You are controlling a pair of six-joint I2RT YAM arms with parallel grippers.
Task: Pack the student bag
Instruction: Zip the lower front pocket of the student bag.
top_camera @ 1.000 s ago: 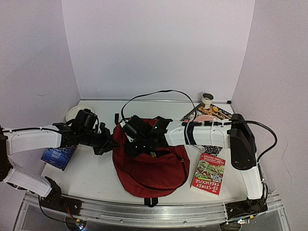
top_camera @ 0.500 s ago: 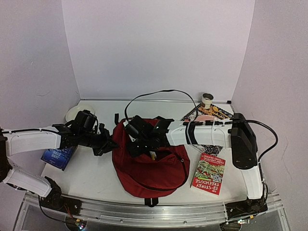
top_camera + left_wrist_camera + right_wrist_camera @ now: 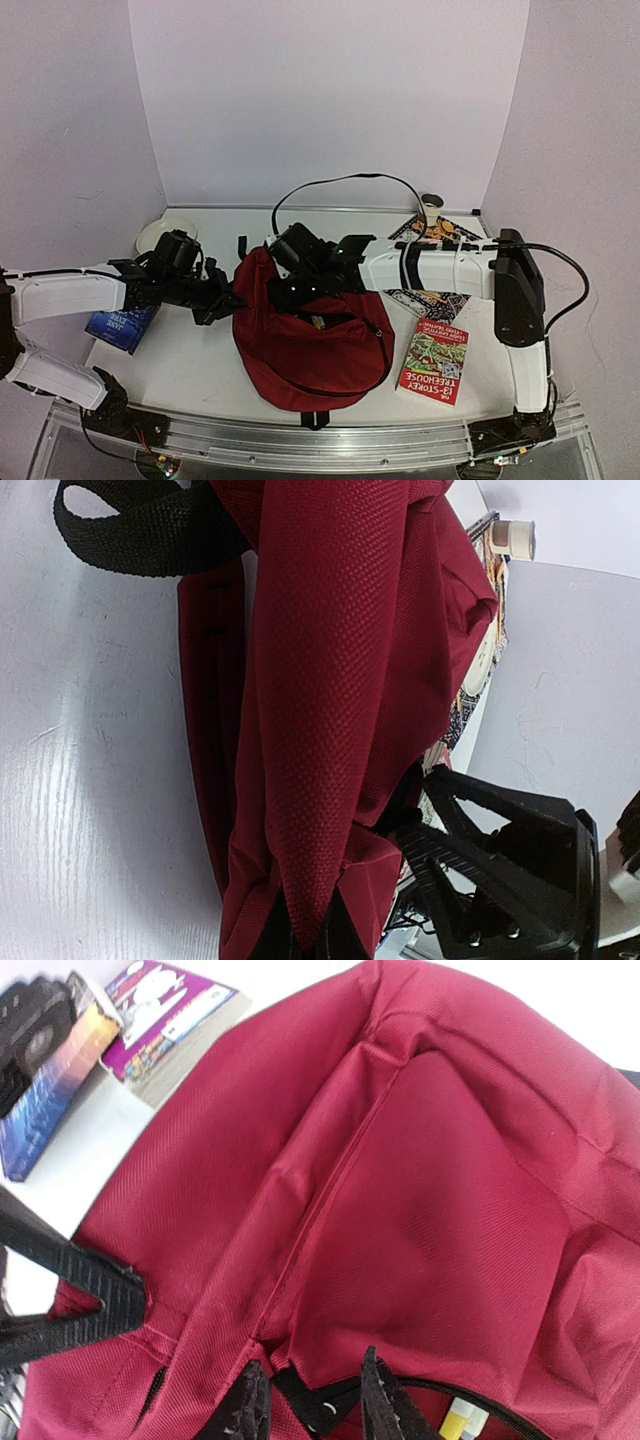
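A white table (image 3: pixel 190 370) is enclosed by pale lilac walls (image 3: pixel 330 100). The student bag (image 3: pixel 310 360) is laid at its middle, long axis near to far, mouth turned to the far side. Its left edge is pinched by the closed left gripper (image 3: pixel 228 300). A black zipper part is seen between the parted fingers of the right gripper (image 3: pixel 315 1400); a grip cannot be told.

the student bag (image 3: pixel 300 360) is dark red with black straps (image 3: pixel 150 530), the table (image 3: pixel 180 365) white.
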